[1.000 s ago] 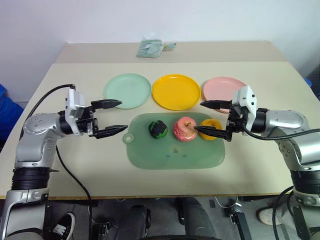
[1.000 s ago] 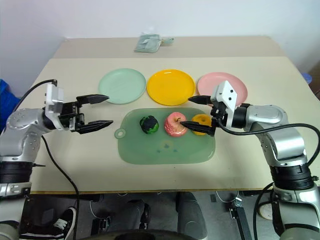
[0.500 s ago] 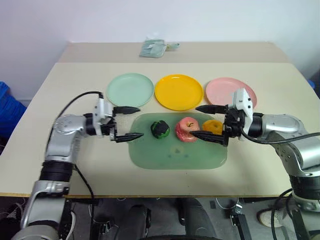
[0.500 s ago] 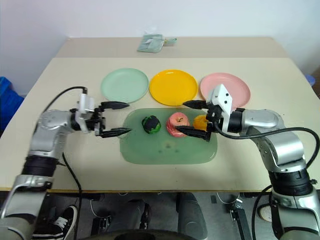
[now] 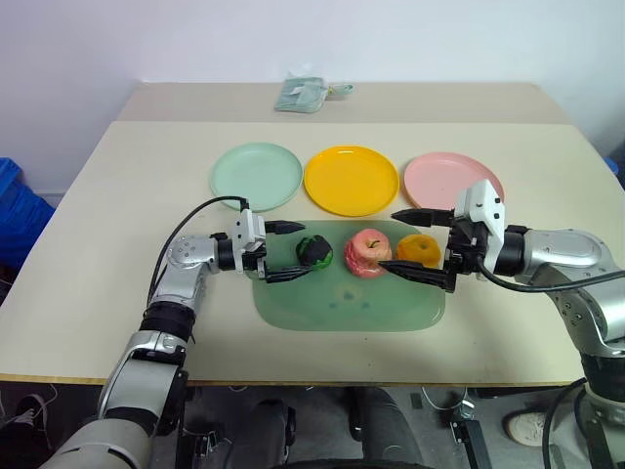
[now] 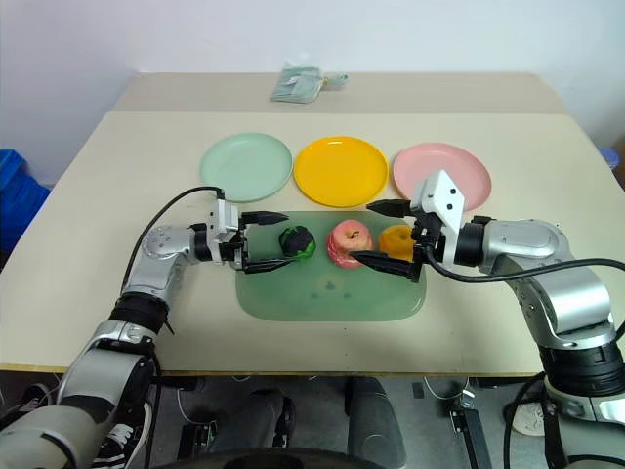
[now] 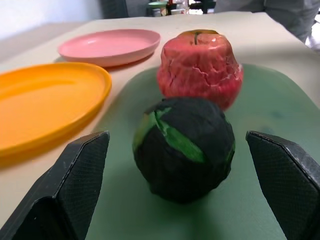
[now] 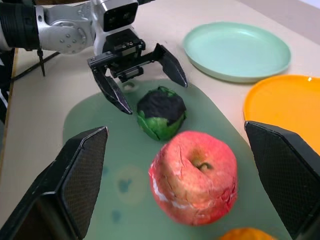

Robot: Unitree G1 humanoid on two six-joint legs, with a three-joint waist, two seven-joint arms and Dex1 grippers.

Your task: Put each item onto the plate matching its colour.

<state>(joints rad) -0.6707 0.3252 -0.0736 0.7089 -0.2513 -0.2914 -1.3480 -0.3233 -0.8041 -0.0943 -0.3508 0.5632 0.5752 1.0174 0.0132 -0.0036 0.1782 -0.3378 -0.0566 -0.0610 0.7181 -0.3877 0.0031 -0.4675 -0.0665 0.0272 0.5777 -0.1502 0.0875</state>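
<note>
Dark green-and-black toy ball (image 5: 312, 251), crinkled pink-red apple (image 5: 366, 252) and yellow-orange round fruit (image 5: 418, 248) all sit on the pale green cutting mat (image 5: 342, 305). Mint (image 5: 256, 176), yellow (image 5: 351, 180) and pink (image 5: 452, 180) plates at 12 o'clock hold nothing. Nothing sorted yet. Left gripper (image 5: 290, 250) spread wide at the ball's 9 o'clock; right gripper (image 5: 415, 245) wide, hovering above the orange fruit.

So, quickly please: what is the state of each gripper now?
Left gripper: open, holding nothing, just short of the green and black ball.
Right gripper: open, holding nothing, fingers in the air above the orange fruit.
</note>
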